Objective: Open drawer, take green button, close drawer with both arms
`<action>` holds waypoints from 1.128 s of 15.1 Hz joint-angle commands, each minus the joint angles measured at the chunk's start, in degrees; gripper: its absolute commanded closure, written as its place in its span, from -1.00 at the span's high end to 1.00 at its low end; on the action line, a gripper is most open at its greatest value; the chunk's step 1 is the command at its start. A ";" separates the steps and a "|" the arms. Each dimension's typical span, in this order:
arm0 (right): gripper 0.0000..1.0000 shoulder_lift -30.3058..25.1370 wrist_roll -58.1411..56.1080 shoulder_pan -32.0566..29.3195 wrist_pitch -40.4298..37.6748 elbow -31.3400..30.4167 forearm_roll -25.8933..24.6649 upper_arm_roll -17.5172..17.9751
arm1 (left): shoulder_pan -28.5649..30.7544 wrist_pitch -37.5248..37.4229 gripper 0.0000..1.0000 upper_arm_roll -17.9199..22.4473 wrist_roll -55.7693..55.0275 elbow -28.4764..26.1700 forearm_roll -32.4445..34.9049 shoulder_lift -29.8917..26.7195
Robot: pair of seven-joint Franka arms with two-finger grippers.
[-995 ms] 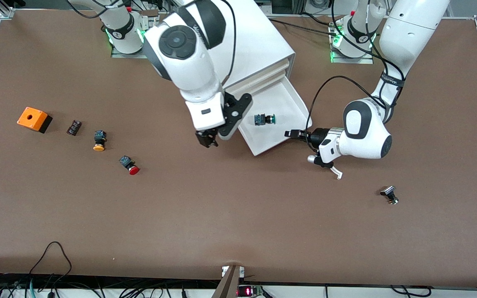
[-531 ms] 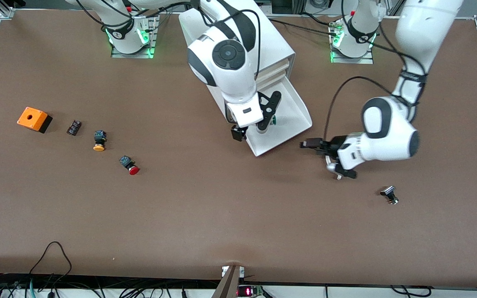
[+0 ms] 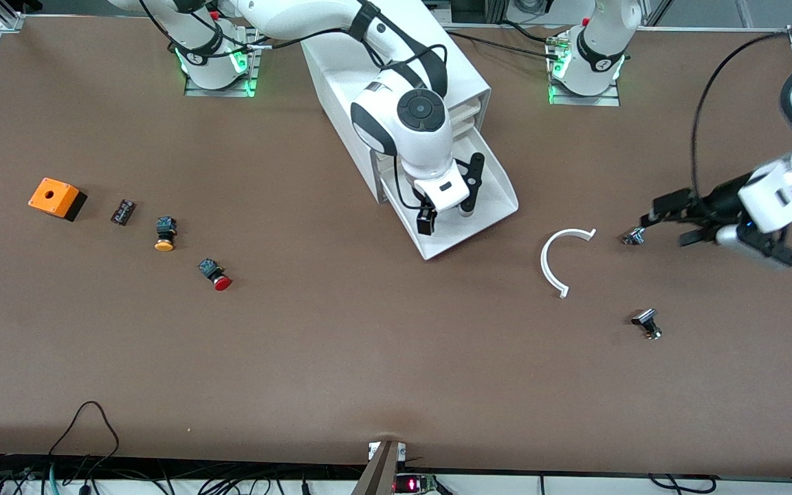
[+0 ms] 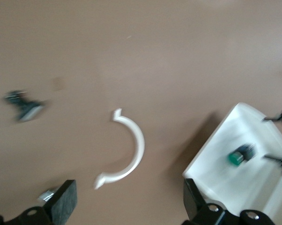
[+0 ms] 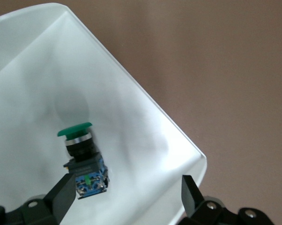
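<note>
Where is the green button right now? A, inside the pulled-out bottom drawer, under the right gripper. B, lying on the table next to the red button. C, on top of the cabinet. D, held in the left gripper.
A: the right wrist view shows the green button lying in the open drawer, with the right gripper open over it; the left gripper is open and holds nothing.

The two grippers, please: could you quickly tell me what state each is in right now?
Left gripper: open, holding nothing, above the table.
Right gripper: open, over the green button in the open drawer.
</note>
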 commanded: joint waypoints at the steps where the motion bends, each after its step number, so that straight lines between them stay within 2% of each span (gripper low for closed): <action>1: 1.00 0.46 -0.95 0.82 -0.86 0.50 -0.42 -0.05 | -0.59 -5.11 1.00 -0.27 -3.23 0.35 10.43 -5.03; 3: 1.00 0.46 -1.03 1.61 -1.48 -0.03 -0.42 -0.05 | -1.21 -7.76 1.00 -1.06 -9.45 1.58 17.64 -5.75; 4: 1.00 0.37 -1.30 1.70 -2.00 -0.55 -0.94 -0.05 | -1.82 -8.03 1.00 -1.07 -11.22 1.67 18.71 -5.92; 17: 1.00 1.95 -3.41 1.62 -3.41 -1.61 -3.32 1.97 | -1.83 -7.69 1.00 -0.63 -13.00 1.58 19.43 -5.92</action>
